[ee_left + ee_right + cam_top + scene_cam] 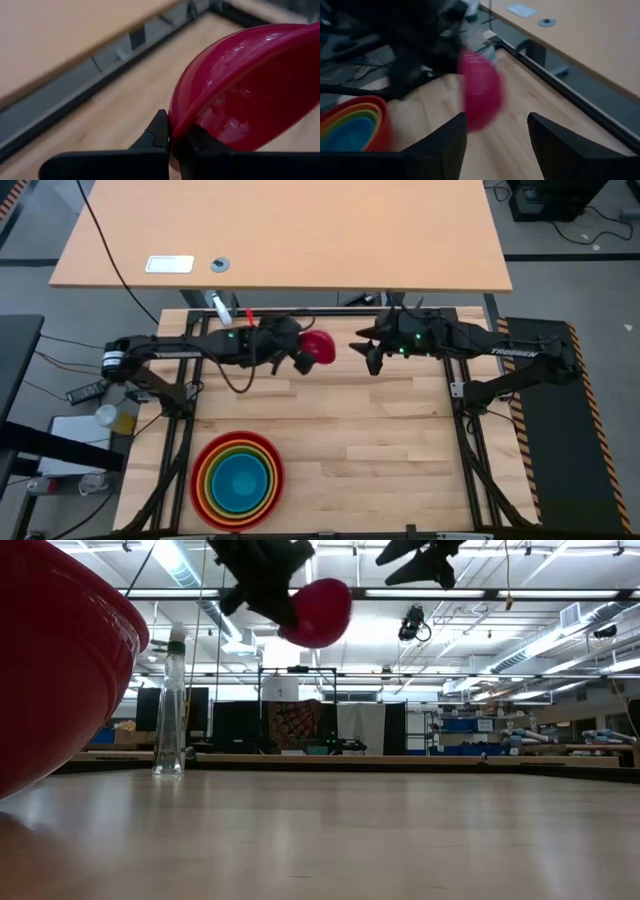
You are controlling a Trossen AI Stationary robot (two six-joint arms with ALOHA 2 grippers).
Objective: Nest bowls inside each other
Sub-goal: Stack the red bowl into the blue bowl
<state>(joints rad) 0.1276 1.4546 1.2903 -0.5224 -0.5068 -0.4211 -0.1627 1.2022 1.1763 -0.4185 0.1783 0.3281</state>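
Note:
A crimson bowl point(320, 347) hangs in the air over the far middle of the table, held by my shut left gripper point(300, 358); the low view shows the bowl point(318, 612) well above the tabletop. My right gripper point(368, 352) stands open just to the bowl's right, with nothing between its fingers. Its wrist view shows the gripper point(495, 135) facing the crimson bowl point(480, 95). A nested stack of rainbow bowls point(237, 478), red outermost and blue innermost, rests on the table's near left. My left gripper pinches the crimson bowl's rim point(176, 131) between its two fingers, one finger point(159, 132) on the outer wall and the other point(202, 145) on the inner side. The fingers come roughly level from the table's left. The bowl is lifted clear and tipped on its side.
A clear bottle point(170, 705) stands at the table's far left edge. A tan desk point(280, 230) lies beyond the far edge. The stack's red outer bowl point(50, 670) fills the low view's left. Bare wood spreads across the middle and near right.

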